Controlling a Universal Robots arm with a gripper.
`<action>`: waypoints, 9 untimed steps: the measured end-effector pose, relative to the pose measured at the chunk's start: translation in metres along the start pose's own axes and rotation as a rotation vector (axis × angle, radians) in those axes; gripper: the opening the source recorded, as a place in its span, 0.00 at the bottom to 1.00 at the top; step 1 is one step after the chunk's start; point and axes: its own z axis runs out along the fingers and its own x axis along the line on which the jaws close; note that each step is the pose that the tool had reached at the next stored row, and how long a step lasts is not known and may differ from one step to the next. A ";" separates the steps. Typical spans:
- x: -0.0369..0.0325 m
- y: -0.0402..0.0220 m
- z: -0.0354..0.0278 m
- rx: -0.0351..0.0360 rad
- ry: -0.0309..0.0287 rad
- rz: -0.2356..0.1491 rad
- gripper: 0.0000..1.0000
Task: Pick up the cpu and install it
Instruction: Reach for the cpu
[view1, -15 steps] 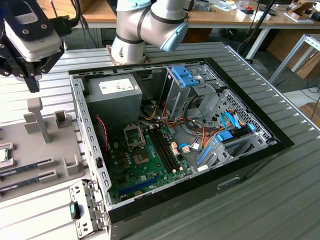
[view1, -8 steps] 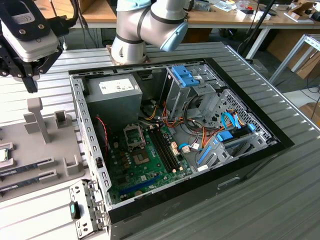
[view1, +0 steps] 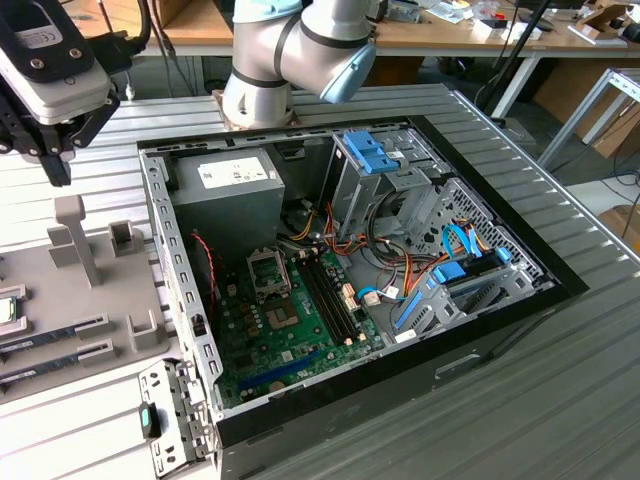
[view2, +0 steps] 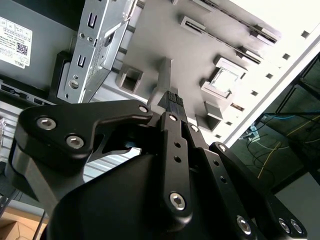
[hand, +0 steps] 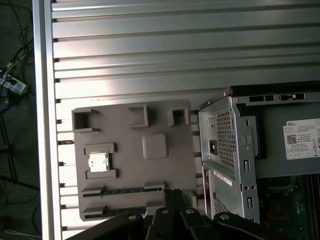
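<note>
The cpu (hand: 98, 161) is a small silver square lying flat in a framed recess of the grey fixture tray (hand: 165, 170). In the exterior view the cpu (view1: 6, 312) shows at the left edge. In the second wrist view the cpu (view2: 223, 78) lies beyond the fingertips. My gripper (view1: 58, 170) hangs well above the tray, off to one side of the cpu. Its fingers (hand: 168, 199) are shut together with nothing between them, as the second wrist view also shows for the gripper (view2: 171, 98). The motherboard's socket (view1: 268, 268) sits inside the open computer case.
The open case (view1: 420, 330) fills the middle of the ribbed table, with a power supply (view1: 225, 195), blue drive cage (view1: 372, 152) and cables. On the tray stand grey posts (view1: 75, 235) and memory sticks (view1: 60, 330). A metal bracket (hand: 227, 137) lies beside the tray.
</note>
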 end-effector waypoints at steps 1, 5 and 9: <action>0.0004 0.0000 0.0000 0.0000 0.0000 0.000 0.11; 0.0029 -0.0002 0.0000 0.0000 0.0000 0.000 0.11; 0.0048 -0.0003 0.0000 0.0000 0.0000 0.000 0.11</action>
